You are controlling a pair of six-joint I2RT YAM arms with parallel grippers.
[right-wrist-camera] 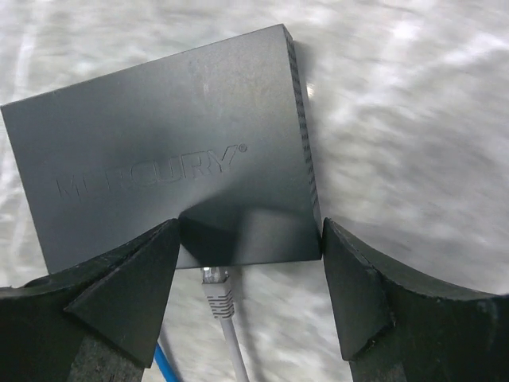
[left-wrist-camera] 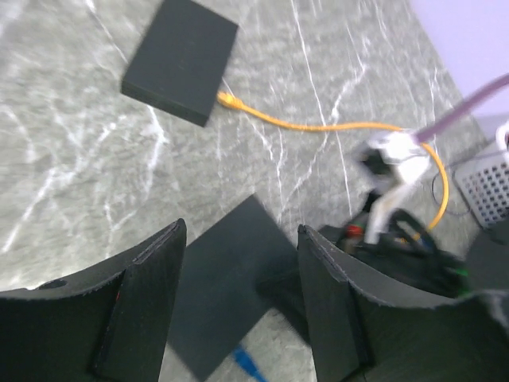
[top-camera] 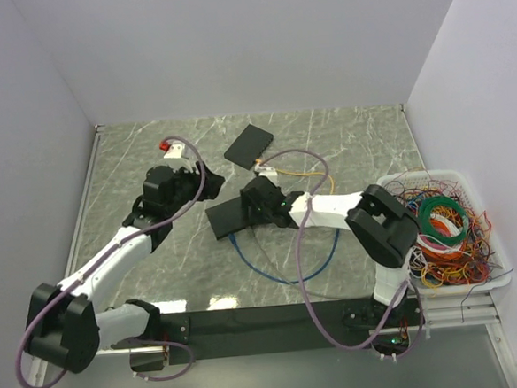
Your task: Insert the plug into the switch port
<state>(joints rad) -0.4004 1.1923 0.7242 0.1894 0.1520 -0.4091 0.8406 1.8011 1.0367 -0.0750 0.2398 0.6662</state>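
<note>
Since right pincer (right-wrist-camera: 248, 239) and left pincer (left-wrist-camera: 240, 231) both gape empty, the grey plug (right-wrist-camera: 216, 286) — plugged into the switch (right-wrist-camera: 159, 143) — could slip out.

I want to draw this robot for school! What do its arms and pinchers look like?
The left arm and right arm both have white tubes between chunky black joints. A purplish-grey cable runs loosely along each one. The left gripper and right gripper each have two thick, black, wedge-shaped fingers.
</note>
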